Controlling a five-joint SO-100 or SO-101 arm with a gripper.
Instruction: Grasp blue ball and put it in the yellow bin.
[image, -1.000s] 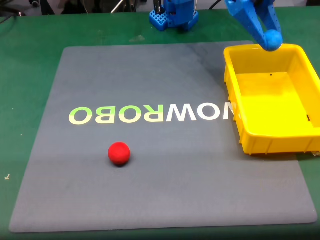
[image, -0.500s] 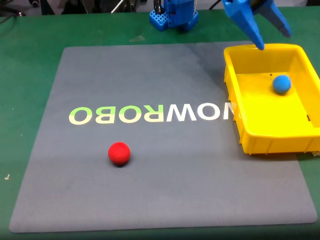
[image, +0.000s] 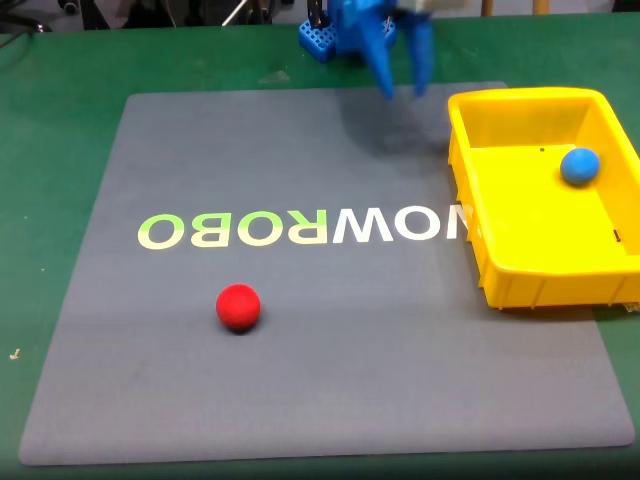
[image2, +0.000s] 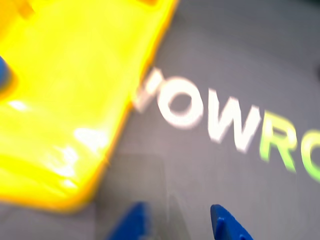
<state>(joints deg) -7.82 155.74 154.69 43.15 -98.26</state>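
Small red foam ball (image: 238, 306) on grey rubber mat (image: 300, 400), left of its centre and a little toward the front.
Sky-blue matte ball (image: 579, 165) inside bright yellow plastic bin (image: 540, 285), against far-right wall.
Blue two-finger gripper (image: 402, 88) over mat's far edge, jaws spread, empty.
Deposit looks done; retreat clear of bin rim.

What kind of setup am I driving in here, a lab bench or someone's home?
Most likely a robotics lab or demo bench. A grey mat printed with a ROBO logo lies on a green tabletop, with a yellow bin, a blue ball and a red ball as practice props.
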